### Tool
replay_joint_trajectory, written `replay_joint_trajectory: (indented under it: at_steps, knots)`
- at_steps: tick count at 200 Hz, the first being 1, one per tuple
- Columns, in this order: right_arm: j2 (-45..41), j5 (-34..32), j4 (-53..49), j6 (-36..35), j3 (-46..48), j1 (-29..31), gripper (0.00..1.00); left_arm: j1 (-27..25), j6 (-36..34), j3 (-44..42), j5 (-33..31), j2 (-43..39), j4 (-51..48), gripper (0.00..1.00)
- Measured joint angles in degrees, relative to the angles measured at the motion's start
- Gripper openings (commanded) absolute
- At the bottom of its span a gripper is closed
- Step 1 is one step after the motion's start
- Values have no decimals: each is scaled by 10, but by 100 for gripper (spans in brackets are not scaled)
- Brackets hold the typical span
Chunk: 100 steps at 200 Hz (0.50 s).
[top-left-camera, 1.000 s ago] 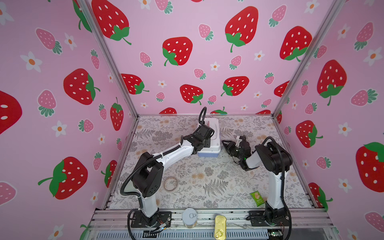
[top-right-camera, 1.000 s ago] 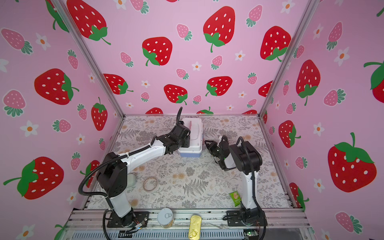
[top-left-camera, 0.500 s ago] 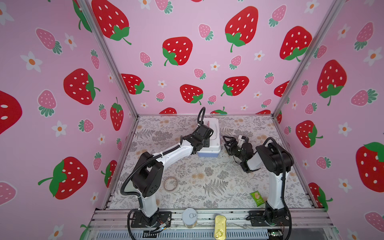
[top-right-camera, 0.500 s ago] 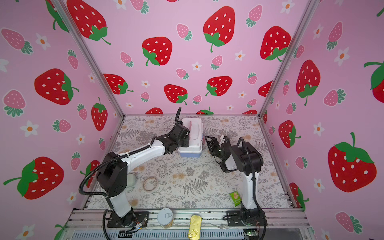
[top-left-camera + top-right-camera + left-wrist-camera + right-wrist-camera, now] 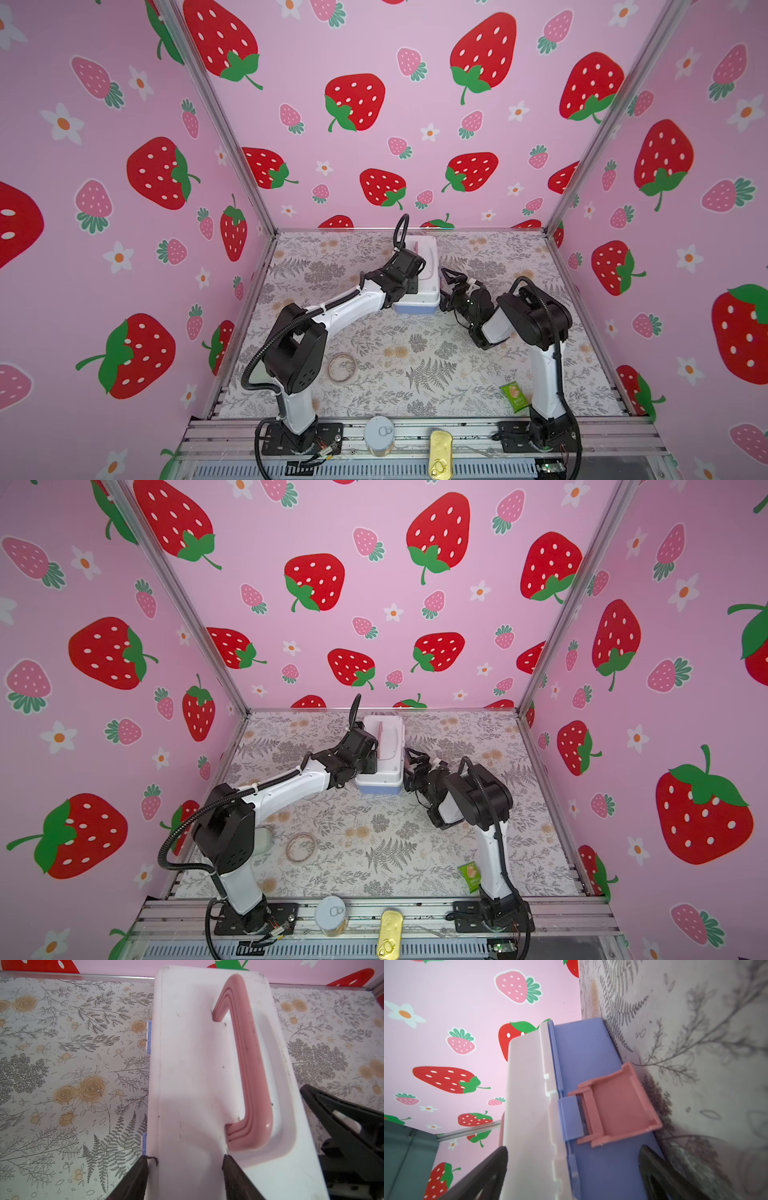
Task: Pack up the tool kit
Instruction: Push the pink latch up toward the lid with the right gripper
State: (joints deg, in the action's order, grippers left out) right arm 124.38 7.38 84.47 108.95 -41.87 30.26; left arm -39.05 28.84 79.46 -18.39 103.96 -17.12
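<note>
White plastic over light blue: the tool kit, lid down, on the flowered table, near the back wall in both top views. At the tool kit's left side, the left gripper, laid over the lid. At its right side, the right gripper, just beside the front wall, fingers spread. Well apart from the tool kit, toward the camera: a clear tape ring and a green packet. Further that way, on the metal rail, a round grey tin and a gold oblong tin, all far from both grippers.

From the left wrist: white lid with the pink handle lying in its recess. Left gripper with fingers apart, clamping the back part of the lid. One fingertip at the lid's hinge edge, beside a light blue hinge, the second on the lid's top, just beside the handle's end. On the opposite side of the tool kit, close to its edge, one black finger of the right gripper.

From the right wrist: front wall of the tool kit, lid closed on the light blue base. Pink latch swung away from the lid toward the table, not hooked. Right gripper wide open, holding nothing. One finger on the lid's side, the second on the table's side of the base, the front wall between them. Cannot tell whether touching.
</note>
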Motion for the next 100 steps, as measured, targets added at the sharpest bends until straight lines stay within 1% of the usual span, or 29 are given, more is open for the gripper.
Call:
replay_joint_trajectory:
  at_steps: [23, 68, 84, 100]
  knots:
    - [19, -19, 4, 24, -28, 0, 99, 2, 1, 0, -1, 1, 3, 59]
    - [38, -40, 8, 38, -57, 0, 100, 4, 2, 0, -1, 4, 9, 59]
    - [39, -36, 5, 35, -61, -4, 96, 4, 3, 0, -1, 4, 9, 59]
    - [39, -26, 0, 16, -61, -12, 92, 4, 3, -1, -1, 4, 10, 59]
